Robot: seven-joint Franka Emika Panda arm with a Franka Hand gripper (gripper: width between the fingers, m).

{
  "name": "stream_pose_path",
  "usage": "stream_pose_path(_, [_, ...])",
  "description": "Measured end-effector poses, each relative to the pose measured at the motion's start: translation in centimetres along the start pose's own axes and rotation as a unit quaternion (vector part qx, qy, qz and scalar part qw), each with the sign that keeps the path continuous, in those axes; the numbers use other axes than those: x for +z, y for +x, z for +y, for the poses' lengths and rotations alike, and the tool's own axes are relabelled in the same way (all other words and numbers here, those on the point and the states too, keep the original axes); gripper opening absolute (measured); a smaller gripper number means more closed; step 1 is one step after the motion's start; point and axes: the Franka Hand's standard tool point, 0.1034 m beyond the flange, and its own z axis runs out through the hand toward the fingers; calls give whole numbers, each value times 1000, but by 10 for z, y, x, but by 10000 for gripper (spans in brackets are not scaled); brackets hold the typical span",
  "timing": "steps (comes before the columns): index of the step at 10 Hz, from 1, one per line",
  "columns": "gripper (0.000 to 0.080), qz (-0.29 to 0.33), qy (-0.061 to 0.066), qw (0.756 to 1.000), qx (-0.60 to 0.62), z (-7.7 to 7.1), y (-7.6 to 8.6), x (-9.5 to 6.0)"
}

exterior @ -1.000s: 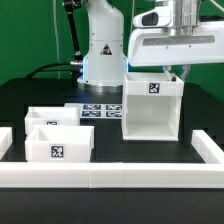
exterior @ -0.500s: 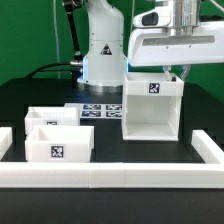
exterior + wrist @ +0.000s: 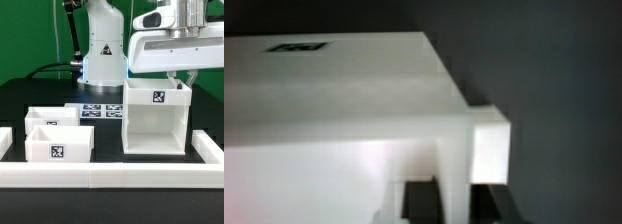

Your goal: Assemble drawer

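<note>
The white boxy housing point(image 3: 155, 125) stands on the black table at the exterior view's right, open face toward the camera, a tag on its top front. My gripper point(image 3: 179, 79) comes down from above and is shut on the housing's top right wall. In the wrist view the housing point(image 3: 331, 100) fills most of the frame, and the gripper point(image 3: 455, 203) has its dark fingers point(image 3: 423, 205) on either side of a thin white wall. Two open-top trays sit at the left, one in front point(image 3: 58, 147) and one behind point(image 3: 52, 116).
The marker board point(image 3: 100, 112) lies flat between the trays and the housing. A low white border rail point(image 3: 110, 177) runs along the front and up both sides. The robot's base point(image 3: 100, 45) stands at the back.
The housing, held by the gripper, has shifted toward the front rail and slightly to the exterior view's right. The trays have not moved.
</note>
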Motion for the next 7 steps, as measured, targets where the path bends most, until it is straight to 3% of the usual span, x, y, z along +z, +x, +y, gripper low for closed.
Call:
stream_pose_path(3, [38, 20, 2, 1000, -2, 12, 42, 2])
stream_pose_path(6, [38, 44, 4, 999, 3, 16, 71, 4])
stream_pose_path(7, [38, 48, 5, 999, 4, 15, 74, 4])
